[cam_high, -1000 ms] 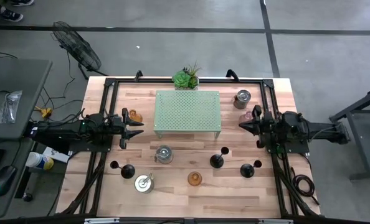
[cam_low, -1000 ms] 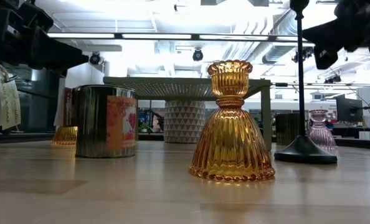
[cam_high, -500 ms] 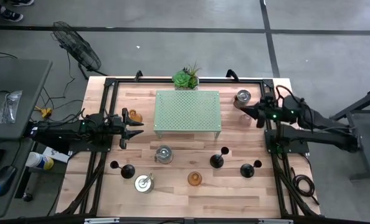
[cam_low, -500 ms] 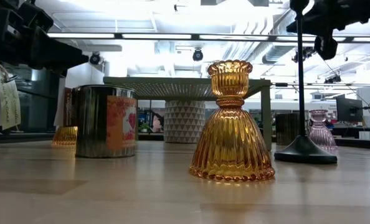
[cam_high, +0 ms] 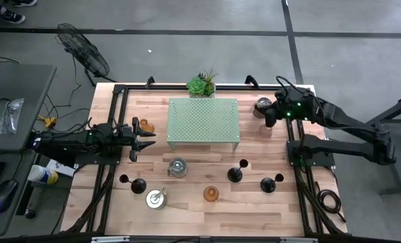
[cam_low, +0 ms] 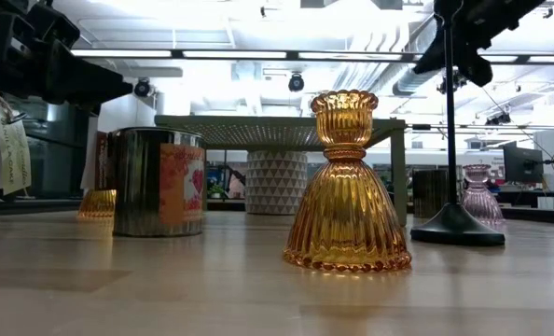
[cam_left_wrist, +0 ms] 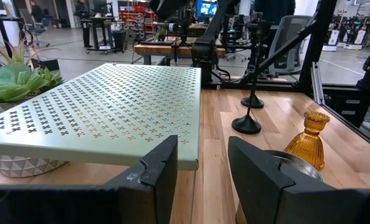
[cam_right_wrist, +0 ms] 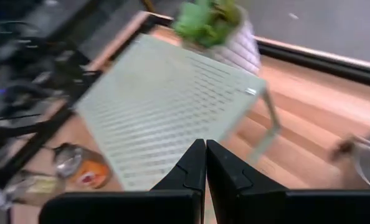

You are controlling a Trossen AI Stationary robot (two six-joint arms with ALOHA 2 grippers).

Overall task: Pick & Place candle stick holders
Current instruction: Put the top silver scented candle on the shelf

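Observation:
Candle stick holders stand about the wooden table: black stemmed ones point(cam_high: 235, 173) point(cam_high: 135, 183) point(cam_high: 271, 182), silvery cylinders point(cam_high: 177, 167) point(cam_high: 156, 198) point(cam_high: 262, 106), and amber glass ones point(cam_high: 210, 194) point(cam_high: 145, 126). My left gripper point(cam_high: 144, 138) waits at the left side, open and level, with nothing between its fingers point(cam_left_wrist: 200, 168). My right gripper point(cam_high: 269, 119) hangs above the far right part of the table beside the far silvery holder. It is shut point(cam_right_wrist: 205, 163) and slants down toward the green stand, touching nothing. In the low view an amber holder point(cam_low: 347, 187) stands in front.
A pale green perforated stand point(cam_high: 203, 120) takes up the middle far part of the table, with a green spiky potted plant point(cam_high: 202, 84) behind it. A pinkish glass holder point(cam_low: 476, 196) stands at the right. Black frame rails point(cam_high: 116, 121) run along the table's sides.
My right gripper has risen and swung from the table's right side toward the far edge. It has tipped from level to slanting down and has rolled, and it has stayed shut. No holder has moved.

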